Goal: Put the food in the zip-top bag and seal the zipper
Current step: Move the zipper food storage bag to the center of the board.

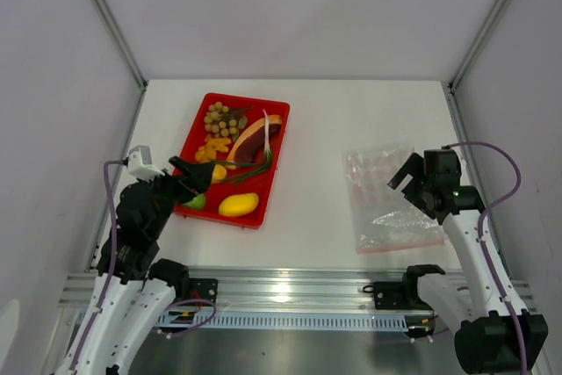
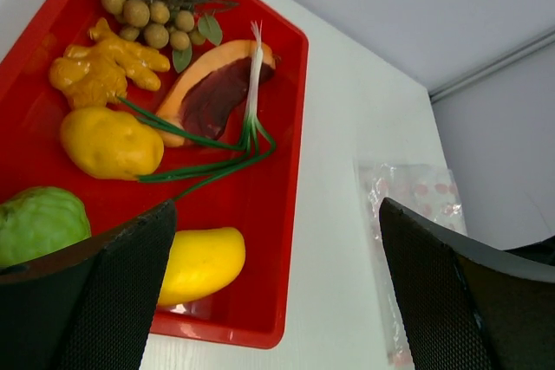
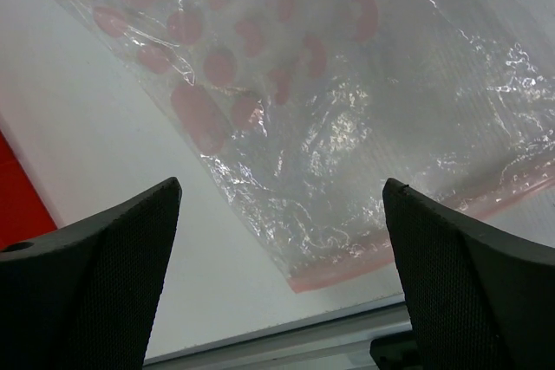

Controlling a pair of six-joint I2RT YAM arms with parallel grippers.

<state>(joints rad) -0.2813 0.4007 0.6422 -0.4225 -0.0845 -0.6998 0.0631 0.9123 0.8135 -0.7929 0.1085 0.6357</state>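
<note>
My left fingers (image 2: 95, 292) are spread wide with nothing in them, hanging over the near end of the tray (image 2: 260, 214). The lime (image 2: 39, 223) sits just ahead of the left-hand finger and the mango (image 2: 201, 262) lies between the two, nearer that same one. All the food is in the tray, none in the bag. I'd take the mango first: centre it, close across its short width and keep clear of the tray wall on the near side. My right fingers (image 3: 95, 275) are also wide apart and empty, above the bag (image 3: 347, 127), which lies flat on the surface (image 3: 87, 127) ahead of them. Its zipper (image 3: 338, 270) is the edge closest to the fingers. I can't tell whether the mouth is open, so I'd pinch one lip there and lift.
</note>
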